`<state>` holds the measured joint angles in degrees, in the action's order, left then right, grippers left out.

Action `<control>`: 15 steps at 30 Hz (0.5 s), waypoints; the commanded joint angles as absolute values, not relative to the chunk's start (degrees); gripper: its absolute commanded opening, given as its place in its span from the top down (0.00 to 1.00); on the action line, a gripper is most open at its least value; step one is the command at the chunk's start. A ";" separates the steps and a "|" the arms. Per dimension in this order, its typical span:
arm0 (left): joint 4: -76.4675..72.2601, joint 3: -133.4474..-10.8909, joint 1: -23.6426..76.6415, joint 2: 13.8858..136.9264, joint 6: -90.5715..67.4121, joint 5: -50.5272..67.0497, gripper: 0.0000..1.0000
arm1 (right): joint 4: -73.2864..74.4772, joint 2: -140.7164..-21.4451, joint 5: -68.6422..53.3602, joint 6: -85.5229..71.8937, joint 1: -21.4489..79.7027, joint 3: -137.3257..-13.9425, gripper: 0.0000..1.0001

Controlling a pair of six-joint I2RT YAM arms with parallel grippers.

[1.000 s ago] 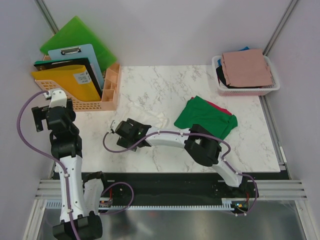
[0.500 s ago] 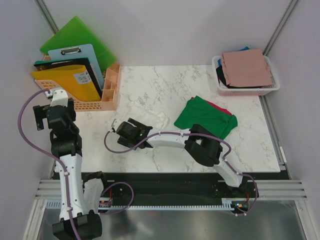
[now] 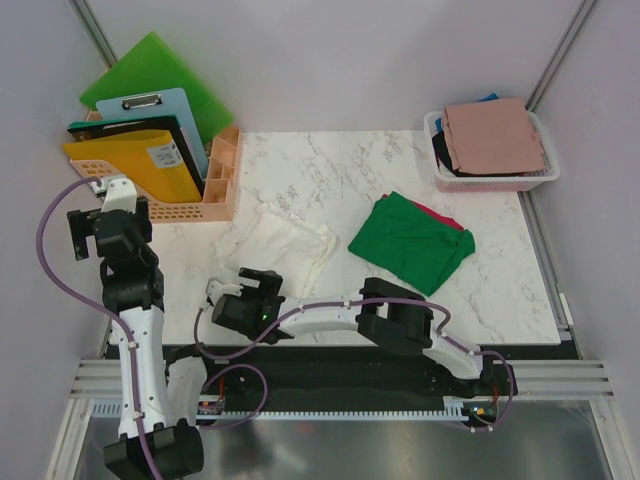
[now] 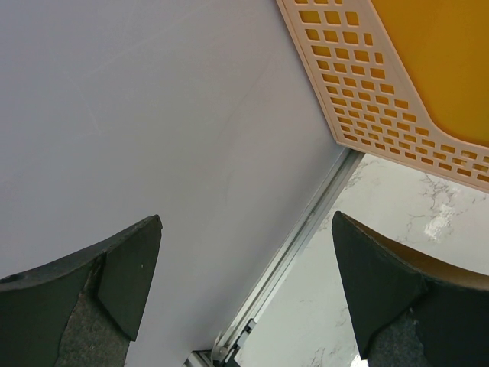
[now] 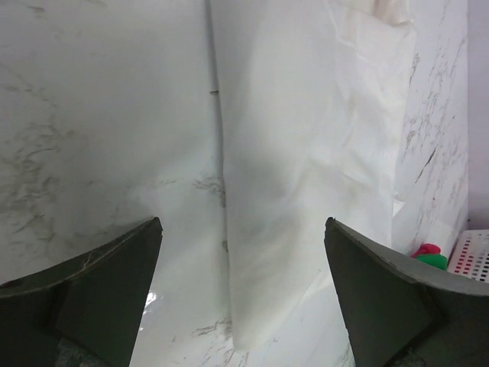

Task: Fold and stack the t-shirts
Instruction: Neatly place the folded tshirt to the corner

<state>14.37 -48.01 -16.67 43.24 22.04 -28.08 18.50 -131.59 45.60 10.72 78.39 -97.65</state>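
judging from the layout, the step in hand is starting on the white tee [image 3: 280,240]: it lies rumpled and loosely doubled left of the desk [image 3: 330,160] centre, with nothing touching it. the green tee [image 3: 408,240] looks folded at its 3 o'clock, over a red tee [image 3: 437,213], and a pink tee [image 3: 495,135] tops the basket [image 3: 490,184] in the 1 o'clock corner. the right tool [image 5: 242,222] hangs low at the white tee's 6 o'clock, fingers wide apart and empty, aimed at its near edge. the next move probably calls for reaching in, pinching that edge and spreading the cloth flat before any fold. the right arm stretches sideways along the near edge, elbow low. the left arm stands upright at 9 o'clock, its left tool [image 4: 246,216] spread open and holding nothing, facing the wall by the rack [image 3: 215,180].
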 commanded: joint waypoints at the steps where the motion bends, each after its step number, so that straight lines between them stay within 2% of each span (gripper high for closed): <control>1: 12.22 -47.73 -17.14 43.15 23.12 -27.69 0.00 | 27.25 -137.37 41.40 8.79 80.15 -97.38 0.02; 15: 12.57 -47.46 -17.23 41.66 23.99 -26.98 0.00 | 26.10 -146.34 51.77 11.95 79.28 -97.56 0.02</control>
